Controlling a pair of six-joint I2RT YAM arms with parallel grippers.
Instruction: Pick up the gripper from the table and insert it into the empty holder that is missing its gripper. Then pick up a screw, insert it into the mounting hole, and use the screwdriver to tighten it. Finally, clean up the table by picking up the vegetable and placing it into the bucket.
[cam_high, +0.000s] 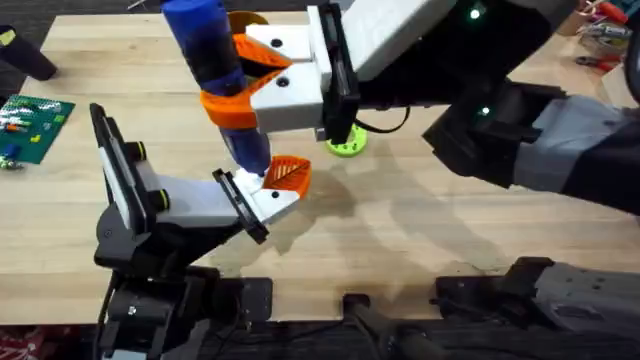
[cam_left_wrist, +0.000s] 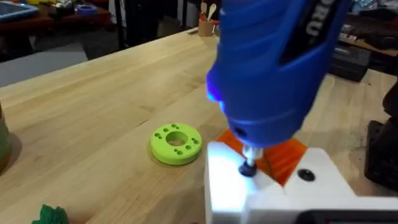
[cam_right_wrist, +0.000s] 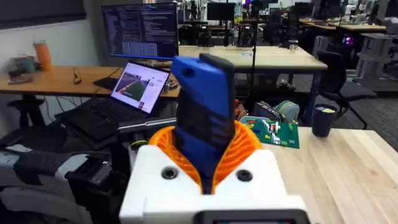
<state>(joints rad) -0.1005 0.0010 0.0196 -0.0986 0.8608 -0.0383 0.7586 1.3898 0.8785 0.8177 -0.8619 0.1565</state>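
Note:
The white holder (cam_high: 238, 200) with its black end plate forms the tip of my left arm. The small orange gripper (cam_high: 290, 175) sits in it, and the left wrist view shows it (cam_left_wrist: 287, 155) behind the tool. My right gripper (cam_high: 235, 78) reaches across from the right, shut on the blue screwdriver (cam_high: 208, 45), which stands nearly upright. The screwdriver's tip rests on a dark screw (cam_left_wrist: 249, 168) in the holder's white face (cam_left_wrist: 230, 186). In the right wrist view the screwdriver (cam_right_wrist: 202, 118) is clamped between the orange fingers (cam_right_wrist: 244, 146). A bit of the green vegetable (cam_left_wrist: 50, 214) lies on the table. The bucket is partly in view.
A lime-green ring disc (cam_high: 345, 142) lies on the table just beyond the holder, also seen at close range as the disc (cam_left_wrist: 176, 143). A green circuit board (cam_high: 35, 120) lies at the table's left edge. The right arm's dark body (cam_high: 520, 130) spans the right half.

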